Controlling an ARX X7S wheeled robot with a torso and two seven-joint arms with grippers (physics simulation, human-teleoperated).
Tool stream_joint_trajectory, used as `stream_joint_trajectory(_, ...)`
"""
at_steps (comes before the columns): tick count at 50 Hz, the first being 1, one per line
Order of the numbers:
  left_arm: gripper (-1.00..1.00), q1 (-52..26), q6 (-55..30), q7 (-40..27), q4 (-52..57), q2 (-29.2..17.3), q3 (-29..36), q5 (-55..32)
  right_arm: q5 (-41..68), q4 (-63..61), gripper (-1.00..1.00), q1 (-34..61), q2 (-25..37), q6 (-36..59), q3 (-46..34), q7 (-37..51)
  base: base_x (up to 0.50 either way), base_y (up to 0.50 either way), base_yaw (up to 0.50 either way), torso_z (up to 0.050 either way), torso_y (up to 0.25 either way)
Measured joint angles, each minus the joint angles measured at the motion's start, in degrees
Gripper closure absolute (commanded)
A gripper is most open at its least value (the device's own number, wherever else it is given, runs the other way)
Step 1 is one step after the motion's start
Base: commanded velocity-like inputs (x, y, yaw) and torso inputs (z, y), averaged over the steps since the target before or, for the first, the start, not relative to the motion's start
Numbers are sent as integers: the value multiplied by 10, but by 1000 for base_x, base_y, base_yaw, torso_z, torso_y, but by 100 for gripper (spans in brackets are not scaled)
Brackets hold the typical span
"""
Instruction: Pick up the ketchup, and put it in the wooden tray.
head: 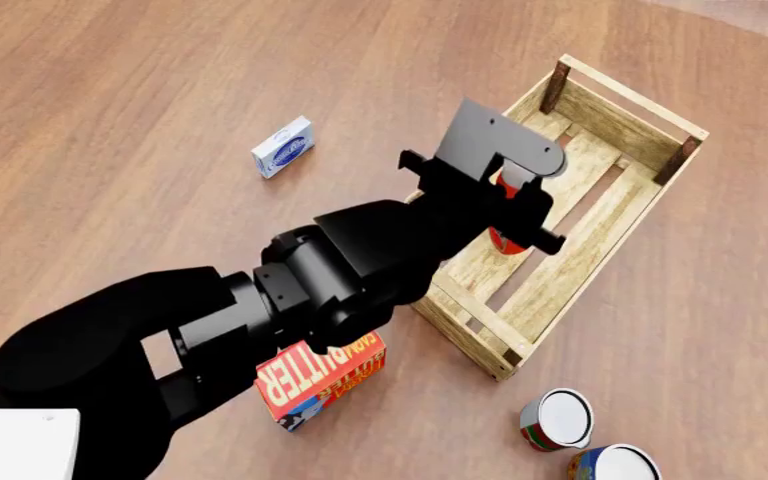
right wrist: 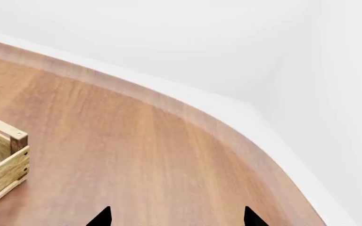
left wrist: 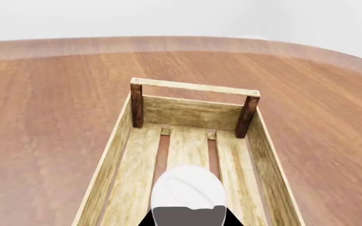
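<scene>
Left arm stretched long over desk (head: pixel 117 90), reaching out above tray (head: pixel 631 215). Left gripper (head: pixel 515 205) closed around ketchup (head: pixel 507 235), holding it over tray's inside. In left wrist view, white cap of ketchup (left wrist: pixel 188 186) sits above tray's bottom boards (left wrist: pixel 187 146); cannot tell if bottle touches them. Right gripper (right wrist: pixel 177 217) spread wide, only two black tips show, holding nothing, well off to right of tray. Butter box (head: pixel 320 380) under left arm. Two cans (head: pixel 558 418) near tray. Small blue box (head: pixel 283 146) apart.
</scene>
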Motion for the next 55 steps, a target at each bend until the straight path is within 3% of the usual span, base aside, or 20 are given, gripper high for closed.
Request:
stream_joint_trajectory(26,100,18,-9,0,-8,0,-2,37,-67,61,-100,-16,-53,-107,-52,-16,0,0,0,0,0)
stream_joint_trajectory(55,100,28,-5,-1,-11,1,-9,50,-90,120,-100,11,-49,-140,-86,-21,0,0,0,0,0)
